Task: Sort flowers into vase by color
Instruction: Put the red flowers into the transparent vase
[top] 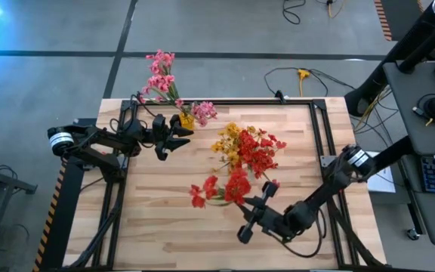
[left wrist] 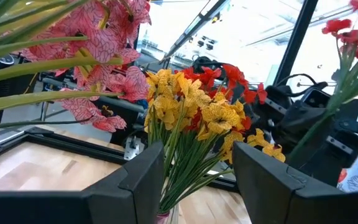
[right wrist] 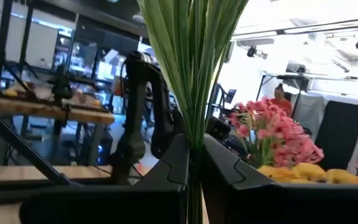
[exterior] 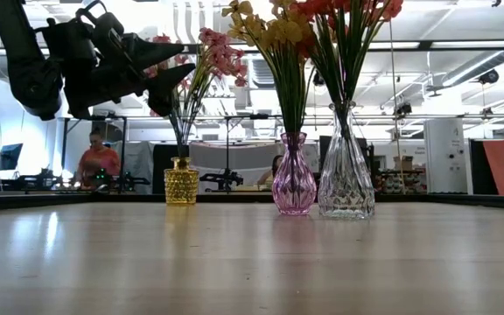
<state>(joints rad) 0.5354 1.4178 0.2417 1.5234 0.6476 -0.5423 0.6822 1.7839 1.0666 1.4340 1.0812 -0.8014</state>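
Stems (right wrist: 194, 68) thin, light, slippery; right gripper (right wrist: 194, 165) pinching red flower bunch (top: 229, 187) low, I keep there. Left gripper (left wrist: 194, 180) spread, empty.

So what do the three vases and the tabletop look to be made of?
Yellow vase, pink vase and clear vase: probably cut or pressed glass, faceted, translucent and glinting; moulded plastic is possible. Tabletop: pale wood, visible plank seams and grain, with a soft sheen.

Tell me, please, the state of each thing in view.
Small yellow glass vase: upright, holding pink flowers.
Pink glass vase: upright, holding yellow flowers.
Clear glass vase: upright, holding red flowers.
Loose red flower spray: clamped by its stems.
Left gripper: open, empty, near the yellow vase.
Right gripper: shut on the red spray.
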